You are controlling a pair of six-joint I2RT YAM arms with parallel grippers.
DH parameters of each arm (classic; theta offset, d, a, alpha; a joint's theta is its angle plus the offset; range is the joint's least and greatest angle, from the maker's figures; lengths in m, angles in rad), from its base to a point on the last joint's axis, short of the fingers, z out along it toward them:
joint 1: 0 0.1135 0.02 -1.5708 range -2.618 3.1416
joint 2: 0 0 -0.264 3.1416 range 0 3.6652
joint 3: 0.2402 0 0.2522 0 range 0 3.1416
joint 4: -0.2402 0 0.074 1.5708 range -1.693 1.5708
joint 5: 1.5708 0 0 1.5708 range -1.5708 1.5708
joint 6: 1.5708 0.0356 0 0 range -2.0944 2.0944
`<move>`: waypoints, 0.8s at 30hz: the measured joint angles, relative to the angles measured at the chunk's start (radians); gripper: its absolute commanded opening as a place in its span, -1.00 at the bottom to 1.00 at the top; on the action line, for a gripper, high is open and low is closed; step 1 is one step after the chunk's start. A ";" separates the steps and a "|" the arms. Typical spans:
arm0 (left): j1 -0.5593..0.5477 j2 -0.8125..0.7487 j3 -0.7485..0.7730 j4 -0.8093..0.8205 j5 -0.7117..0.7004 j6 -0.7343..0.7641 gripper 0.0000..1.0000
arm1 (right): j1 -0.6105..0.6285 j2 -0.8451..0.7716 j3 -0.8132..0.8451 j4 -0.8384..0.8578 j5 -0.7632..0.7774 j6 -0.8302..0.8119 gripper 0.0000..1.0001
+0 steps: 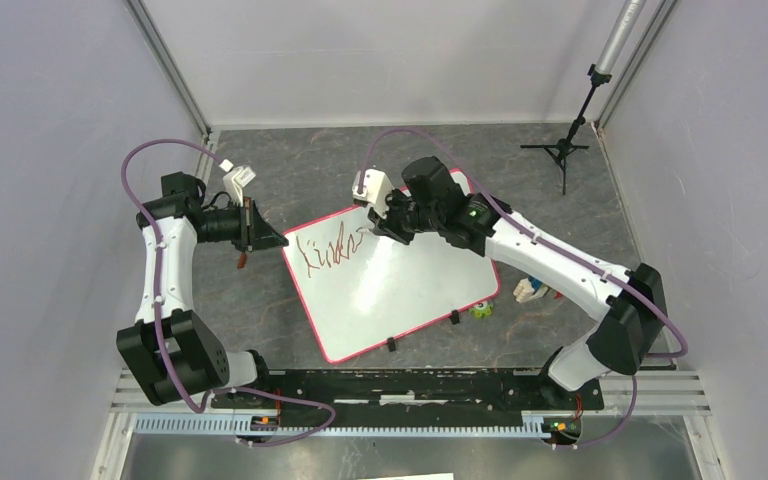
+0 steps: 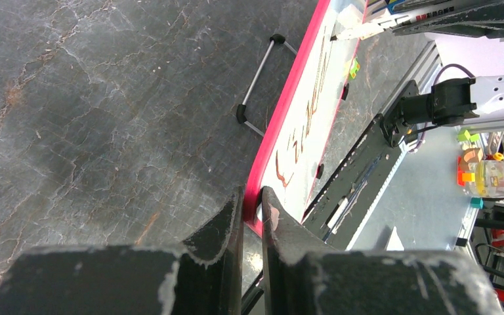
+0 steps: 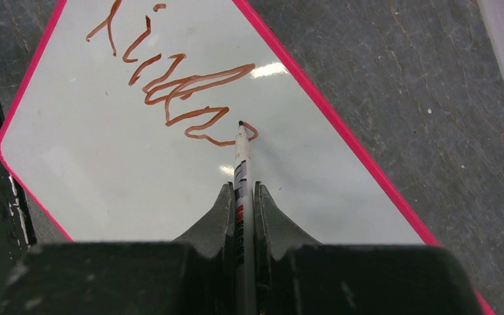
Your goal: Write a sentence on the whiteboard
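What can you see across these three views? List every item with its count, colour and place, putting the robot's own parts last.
whiteboard: one, white with a pink-red border, mid-table
sentence: one unfinished line, reddish-brown, on the board's far left part
marker: one, white barrel with a dark tip, tip on the board at the end of the writing
clips: two, black, on the board's near edge
tripod: one, black, far right corner
small items: several, mixed colours, by the board's right corner; too small to name
table: one, dark grey, marbled
left gripper: one, black, clamped on the board's border
right gripper: one, black, clamped on the marker
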 measured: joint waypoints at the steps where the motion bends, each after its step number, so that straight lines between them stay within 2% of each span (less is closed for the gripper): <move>1: 0.000 0.000 0.000 0.000 0.000 0.000 -0.67 | 0.001 0.003 0.000 0.000 -0.007 0.000 -1.00; 24: 0.000 0.000 0.000 0.000 0.000 0.000 -0.67 | 0.012 -0.051 -0.096 -0.006 -0.020 -0.006 -1.00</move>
